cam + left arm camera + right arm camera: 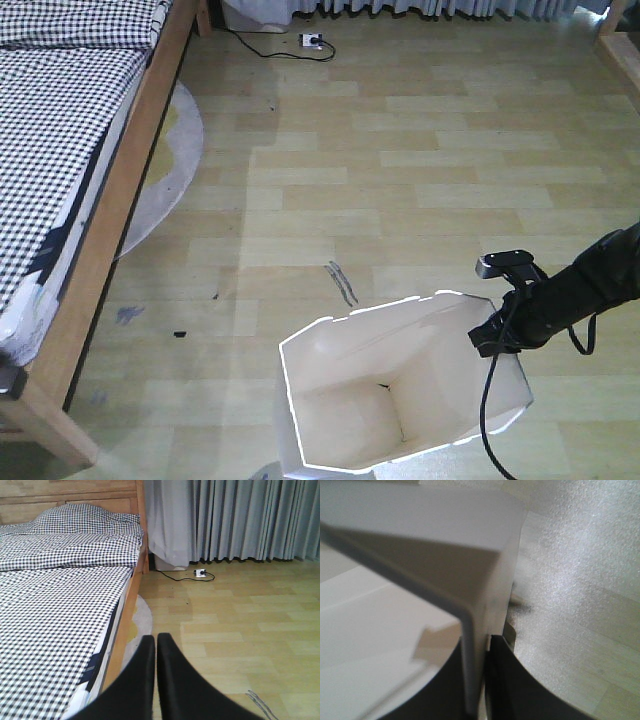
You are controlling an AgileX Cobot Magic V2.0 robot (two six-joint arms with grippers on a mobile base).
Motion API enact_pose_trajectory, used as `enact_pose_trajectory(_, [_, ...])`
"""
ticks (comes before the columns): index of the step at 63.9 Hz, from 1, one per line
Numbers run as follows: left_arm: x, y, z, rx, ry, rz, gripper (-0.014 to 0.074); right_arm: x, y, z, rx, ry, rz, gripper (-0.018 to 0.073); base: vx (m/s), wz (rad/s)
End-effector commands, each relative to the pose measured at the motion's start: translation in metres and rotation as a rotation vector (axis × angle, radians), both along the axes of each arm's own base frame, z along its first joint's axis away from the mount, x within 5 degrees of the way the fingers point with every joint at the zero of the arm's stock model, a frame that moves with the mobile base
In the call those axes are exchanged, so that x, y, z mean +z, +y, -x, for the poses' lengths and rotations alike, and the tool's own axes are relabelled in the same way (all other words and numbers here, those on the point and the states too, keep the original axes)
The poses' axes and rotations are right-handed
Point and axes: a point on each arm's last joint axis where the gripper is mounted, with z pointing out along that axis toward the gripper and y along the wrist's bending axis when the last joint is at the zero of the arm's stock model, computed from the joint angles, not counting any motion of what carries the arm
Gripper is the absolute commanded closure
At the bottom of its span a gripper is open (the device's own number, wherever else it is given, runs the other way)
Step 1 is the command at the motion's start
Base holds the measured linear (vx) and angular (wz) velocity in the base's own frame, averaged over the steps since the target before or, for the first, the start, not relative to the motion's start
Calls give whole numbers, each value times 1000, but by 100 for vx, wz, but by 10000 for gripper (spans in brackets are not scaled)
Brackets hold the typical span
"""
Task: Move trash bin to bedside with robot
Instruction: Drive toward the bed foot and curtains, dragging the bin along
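Note:
The white trash bin [370,400] with a cream interior is held tilted above the wooden floor at the bottom centre of the front view. My right gripper [490,335] is shut on the bin's right rim. In the right wrist view the thin bin wall [470,645] sits clamped between the two black jaws of my right gripper [476,680]. The bed [60,150], with checkered bedding and a light-brown wooden frame, lies along the left, about a bin's width away. My left gripper [156,645] is shut and empty, pointing along the bed's [65,605] side.
A round pale rug [160,170] lies half under the bed. A white power strip [311,41] with a black cable lies near the grey curtains [240,520] at the far wall. Dark scuff marks [342,282] sit on the floor ahead of the bin.

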Motion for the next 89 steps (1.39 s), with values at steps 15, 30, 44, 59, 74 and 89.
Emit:
enact_pose_trajectory(15, [1,0,0,0,-67,0,603,29,9,-6,-25,-8,-131,564,23,-8])
enact_pose_trajectory(30, [1,0,0,0,-67,0,603,29,9,-6,-25,-8,-131,564,24,-2])
enact_pose_trajectory(44, [1,0,0,0,-67,0,603,29,9,-6,-25,-8,-131,564,25,5])
enact_pose_trajectory(59, [1,0,0,0,-67,0,603,29,9,-6,-25,-8,-131,564,26,8])
enact_pose_trajectory(74, [1,0,0,0,-67,0,603,29,9,-6,-25,-8,-131,564,25,6])
enact_pose_trajectory(89, [1,0,0,0,-67,0,603,29,9,-6,-25,-8,-131,564,23,0])
